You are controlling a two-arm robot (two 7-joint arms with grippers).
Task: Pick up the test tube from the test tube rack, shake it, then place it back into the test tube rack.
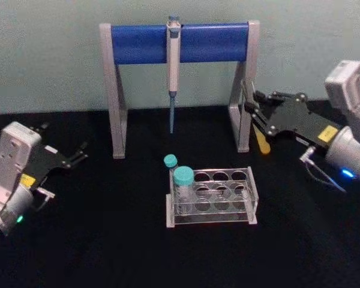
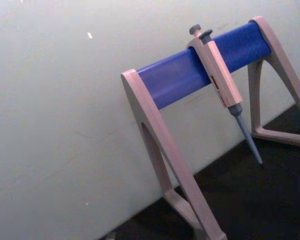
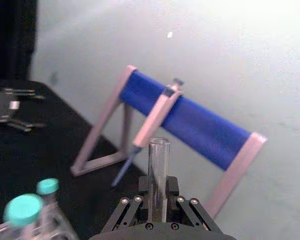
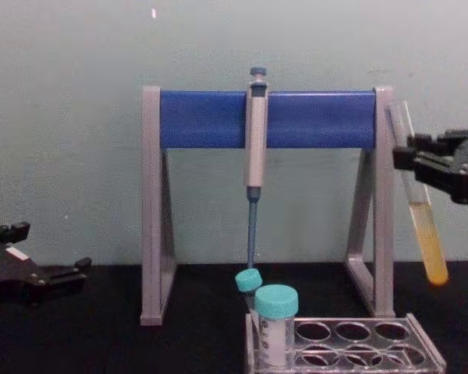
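Fingers [image 4: 433,167] of the right gripper [image 4: 415,160] clamped on the test tube [image 4: 423,214], pinching the glass on its upper half. Tube tilted: open mouth above the fingers, rounded bottom hanging below them, yellow liquid gathered in the lower part. Held in the air, well above the black tabletop [image 1: 108,240] and just beside the right leg of the stand [image 1: 180,43]. Seen from the right wrist, clear glass rising straight out from between the two black fingers.

Below those fingers and off toward the robot's left, well apart from the tube: the rack [image 1: 211,219], low and clear, standing flat on the black surface. Rows of round holes open along its top. At the end farthest from the fingers, two teal-capped vials [image 1: 182,180], upright, one behind the other.

Beyond the rack, the grey stand with its blue crossbar, a pipette [image 1: 173,72] hanging from the middle of the bar, tip pointing down, short of the tabletop.

Far across from the clamped fingers, the left gripper [image 1: 63,141], low over the tabletop at the left side, fingers spread apart.

Matte black tabletop from edge to edge. Behind it a plain pale grey-green wall [image 1: 48,60] with one small white speck high up.
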